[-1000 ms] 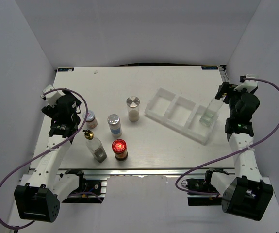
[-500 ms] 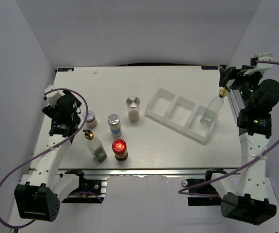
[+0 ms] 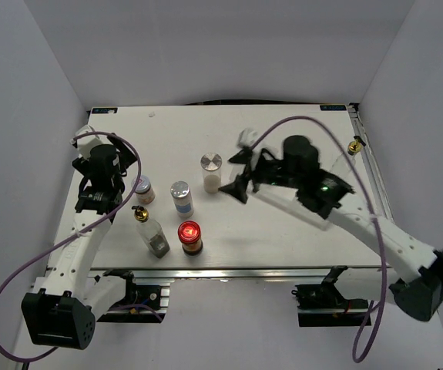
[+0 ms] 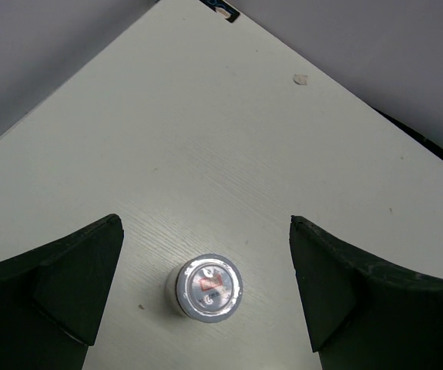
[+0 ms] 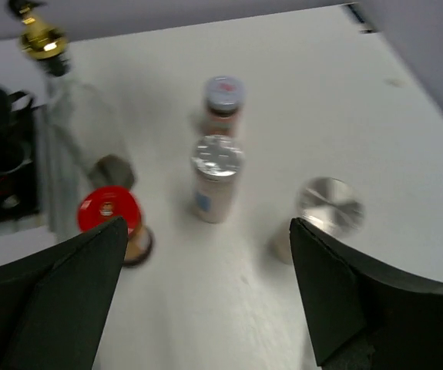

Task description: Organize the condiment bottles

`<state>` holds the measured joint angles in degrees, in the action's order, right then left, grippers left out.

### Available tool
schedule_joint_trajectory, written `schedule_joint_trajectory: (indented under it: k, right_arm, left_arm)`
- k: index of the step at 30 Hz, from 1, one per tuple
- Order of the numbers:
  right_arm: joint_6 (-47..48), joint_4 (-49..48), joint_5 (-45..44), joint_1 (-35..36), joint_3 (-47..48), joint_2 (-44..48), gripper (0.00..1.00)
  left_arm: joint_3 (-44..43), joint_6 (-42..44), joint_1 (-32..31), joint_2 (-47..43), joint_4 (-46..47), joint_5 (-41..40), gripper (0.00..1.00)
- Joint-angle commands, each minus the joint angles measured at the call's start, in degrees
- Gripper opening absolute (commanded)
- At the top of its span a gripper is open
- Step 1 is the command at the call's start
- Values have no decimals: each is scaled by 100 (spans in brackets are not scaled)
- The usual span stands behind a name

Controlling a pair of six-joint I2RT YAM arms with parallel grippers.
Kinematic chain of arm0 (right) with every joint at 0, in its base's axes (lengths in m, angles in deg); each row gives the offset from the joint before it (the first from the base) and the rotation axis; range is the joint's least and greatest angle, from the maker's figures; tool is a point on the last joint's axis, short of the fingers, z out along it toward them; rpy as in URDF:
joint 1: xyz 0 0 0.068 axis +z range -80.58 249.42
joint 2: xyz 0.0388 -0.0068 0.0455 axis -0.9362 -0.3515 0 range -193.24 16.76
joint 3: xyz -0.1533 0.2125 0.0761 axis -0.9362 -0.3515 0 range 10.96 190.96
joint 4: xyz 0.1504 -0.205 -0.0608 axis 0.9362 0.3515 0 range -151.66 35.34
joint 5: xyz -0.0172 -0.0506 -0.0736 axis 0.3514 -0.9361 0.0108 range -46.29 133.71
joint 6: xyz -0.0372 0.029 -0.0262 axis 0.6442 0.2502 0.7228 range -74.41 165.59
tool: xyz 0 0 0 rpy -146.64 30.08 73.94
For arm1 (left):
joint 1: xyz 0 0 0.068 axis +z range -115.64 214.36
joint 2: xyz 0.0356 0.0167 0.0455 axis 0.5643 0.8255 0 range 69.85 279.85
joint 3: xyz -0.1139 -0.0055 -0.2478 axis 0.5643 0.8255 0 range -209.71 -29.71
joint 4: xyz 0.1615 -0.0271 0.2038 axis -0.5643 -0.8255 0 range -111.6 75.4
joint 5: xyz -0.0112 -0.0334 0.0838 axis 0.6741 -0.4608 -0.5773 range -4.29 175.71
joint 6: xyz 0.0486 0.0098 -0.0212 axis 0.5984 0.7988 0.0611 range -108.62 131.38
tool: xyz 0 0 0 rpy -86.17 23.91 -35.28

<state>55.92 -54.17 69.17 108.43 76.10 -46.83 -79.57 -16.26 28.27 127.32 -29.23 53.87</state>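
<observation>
The table [image 3: 283, 123] has the right arm [image 3: 360, 223] stretched leftward across it. The right gripper [image 3: 238, 182] is wide open and empty, just beside the plain silver-lidded jar [image 3: 212, 171]. The left gripper [image 4: 206, 231] is also wide open and holds nothing. A gold-topped bottle [image 3: 150, 231] stands near the front edge, beside the red-lidded jar [image 3: 189, 237]. A second gold top [image 3: 354, 145] shows at the far right. The blue-labelled jar [image 3: 180, 197] stands mid-group. The small pink-lidded jar [image 4: 209, 285] sits untouched, in line with the gap between the left fingers.

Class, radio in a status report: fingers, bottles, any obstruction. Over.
Left fingers open, aimed at small jar. Right fingers open, empty, facing the loose bottles. Sixth bottle's gold top shows behind right arm. Nothing blocking.
</observation>
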Motion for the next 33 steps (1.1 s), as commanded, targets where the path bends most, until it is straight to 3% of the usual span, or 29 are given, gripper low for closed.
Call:
schedule_joint_trajectory:
  k: [1, 6, 11, 17, 26, 29, 31, 32, 33]
  right_arm:
    - [426, -378, -216, 1037, 156, -696, 89]
    - [303, -1283, 48, 2163, 525, -1978, 89]
    - [312, -2285, -742, 2787, 807, -2561, 89]
    - [-347, -3305, -919, 2990, 1035, -3141, 90]
    - [-725, -3473, -1025, 3219, 1685, -4011, 88]
    - [-865, -3359, -990, 3245, 1844, -4187, 81]
    - [-909, -3245, -928, 3263, 1923, -4249, 70]
    - [-936, -3184, -911, 3263, 2010, -4301, 64]
    - [-936, -3122, -823, 3263, 2054, -4319, 50]
  left_arm:
    - [-32, 136, 20, -184, 232, 791, 98]
    - [-23, 153, 11, -140, 303, 890, 98]
    - [29, 162, 11, -175, 268, 758, 98]
    - [144, 162, 11, -263, 347, 696, 98]
    - [205, 127, 11, -324, 321, 433, 98]
    - [232, 110, 11, -351, 312, 345, 98]
    - [241, 110, 11, -368, 295, 301, 98]
    - [241, 110, 11, -377, 294, 257, 98]
    - [241, 110, 11, -386, 277, 239, 98]
